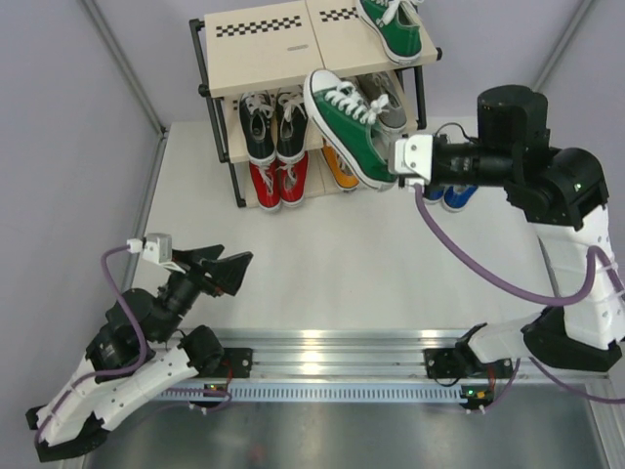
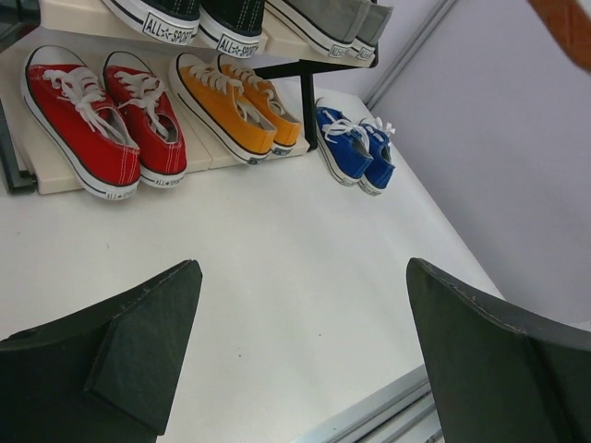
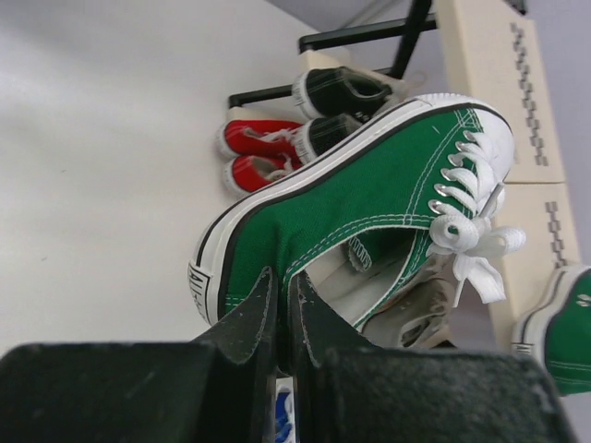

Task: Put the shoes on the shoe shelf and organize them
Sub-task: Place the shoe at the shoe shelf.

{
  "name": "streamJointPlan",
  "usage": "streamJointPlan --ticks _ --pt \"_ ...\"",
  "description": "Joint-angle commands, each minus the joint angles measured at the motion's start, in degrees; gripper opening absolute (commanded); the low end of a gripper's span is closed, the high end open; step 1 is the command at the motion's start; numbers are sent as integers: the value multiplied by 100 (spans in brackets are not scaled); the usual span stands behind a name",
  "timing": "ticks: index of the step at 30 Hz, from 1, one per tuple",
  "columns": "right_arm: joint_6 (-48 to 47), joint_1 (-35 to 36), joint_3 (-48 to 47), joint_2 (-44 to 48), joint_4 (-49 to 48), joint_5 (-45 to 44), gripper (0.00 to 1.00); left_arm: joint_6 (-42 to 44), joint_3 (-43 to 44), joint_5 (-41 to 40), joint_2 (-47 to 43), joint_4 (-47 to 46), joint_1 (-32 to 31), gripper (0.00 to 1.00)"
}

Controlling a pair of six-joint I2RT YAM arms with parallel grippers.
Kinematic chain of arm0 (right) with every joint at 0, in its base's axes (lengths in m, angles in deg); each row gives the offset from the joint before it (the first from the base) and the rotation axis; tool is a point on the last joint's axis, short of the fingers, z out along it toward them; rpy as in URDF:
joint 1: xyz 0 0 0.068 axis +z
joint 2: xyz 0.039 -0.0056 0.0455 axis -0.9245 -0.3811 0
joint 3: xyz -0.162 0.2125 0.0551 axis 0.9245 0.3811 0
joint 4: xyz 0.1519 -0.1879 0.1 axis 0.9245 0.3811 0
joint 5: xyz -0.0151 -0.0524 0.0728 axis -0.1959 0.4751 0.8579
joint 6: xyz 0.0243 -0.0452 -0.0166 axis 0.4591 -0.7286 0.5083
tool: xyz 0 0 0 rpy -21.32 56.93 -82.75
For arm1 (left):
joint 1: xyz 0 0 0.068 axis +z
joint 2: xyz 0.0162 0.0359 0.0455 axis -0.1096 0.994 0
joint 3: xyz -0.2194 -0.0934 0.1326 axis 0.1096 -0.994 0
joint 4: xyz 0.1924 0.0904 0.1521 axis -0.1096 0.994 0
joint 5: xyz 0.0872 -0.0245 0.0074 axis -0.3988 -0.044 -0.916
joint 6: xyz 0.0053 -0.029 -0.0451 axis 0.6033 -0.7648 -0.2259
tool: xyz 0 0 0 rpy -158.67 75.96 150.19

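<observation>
1. Both fingers of my right gripper [image 3: 280, 295] pinch tight on the heel of a green shoe [image 3: 369, 203] with white laces and sole.
2. That shoe hangs tilted in the air, just in front of the shoe shelf [image 1: 264, 49].
3. My right arm reaches flat toward the shelf.
4. My left gripper [image 1: 220, 269] sits low, well away from the shelf, spread wide, holding nothing.

I hold one green sneaker [image 1: 344, 122] aloft, tilted, upper centre, before the shoe shelf [image 1: 259, 54]. Second green sneaker [image 1: 393, 29] on the top board. Middle: black pair [image 1: 273, 127], grey shoes [image 1: 393, 109]. Bottom: red pair [image 1: 278, 181], orange pair [image 2: 235, 106]. Blue pair [image 1: 447, 195] on the tabletop, right of the shelf.
</observation>
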Motion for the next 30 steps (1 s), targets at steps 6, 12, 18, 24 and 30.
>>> streamJointPlan --ticks 6,12,18,24,30 --pt "-41 36 -1611 -1196 -2061 -892 0 293 -314 94 -592 365 6 98" --pt "-436 36 -2060 -2101 -2721 -1639 0 284 -358 32 -741 436 6 98" --pt "-551 36 -2297 -2471 -3292 -2158 0 320 -393 76 -741 436 6 99" --pt "-797 27 -2139 -2560 -3530 -2571 0 311 -393 146 -741 436 6 98" --pt "-954 -52 -2104 -2647 -3811 -2694 0 293 -393 199 -741 427 6 99"
